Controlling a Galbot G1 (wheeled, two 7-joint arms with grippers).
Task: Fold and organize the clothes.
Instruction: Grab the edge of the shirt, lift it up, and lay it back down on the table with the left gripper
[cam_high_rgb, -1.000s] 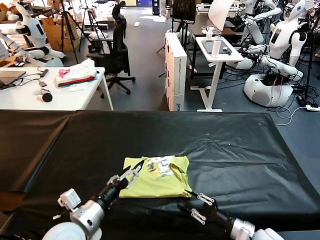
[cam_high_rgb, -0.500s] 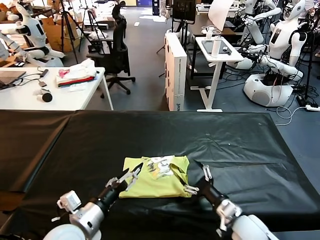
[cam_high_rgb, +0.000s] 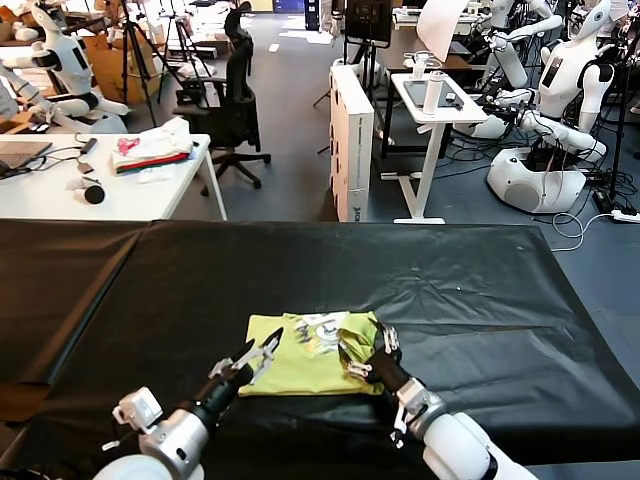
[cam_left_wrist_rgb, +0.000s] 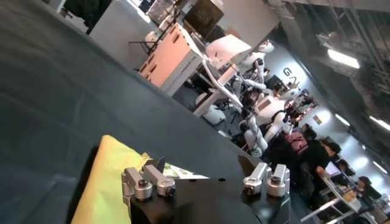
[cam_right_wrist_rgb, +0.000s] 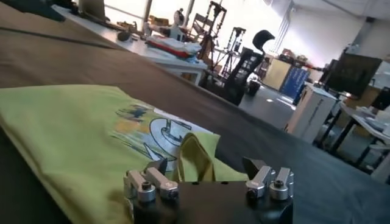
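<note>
The clothes are one lime yellow-green T-shirt (cam_high_rgb: 305, 362), lying folded into a rough rectangle on the black table with its white print facing up. My left gripper (cam_high_rgb: 262, 352) hovers open at the shirt's left edge; the left wrist view shows the shirt (cam_left_wrist_rgb: 100, 179) just beyond that gripper (cam_left_wrist_rgb: 204, 165). At the shirt's right edge my right gripper (cam_high_rgb: 366, 350) is open. In the right wrist view a raised fold of the shirt (cam_right_wrist_rgb: 79, 128) stands between the spread fingers of that gripper (cam_right_wrist_rgb: 206, 164), with neither finger pressing on it.
Black cloth covers the table (cam_high_rgb: 470, 290), whose front edge lies close behind both arms. Beyond it stand a white desk with a pile of pink, white and red cloth (cam_high_rgb: 155, 148), an office chair (cam_high_rgb: 232, 110), a white side table (cam_high_rgb: 435, 110) and other robots (cam_high_rgb: 545, 130).
My right gripper swung from near the table's front edge to the shirt's right edge and opened wider. The shirt's right corner now stands bunched up. The left gripper has barely moved.
</note>
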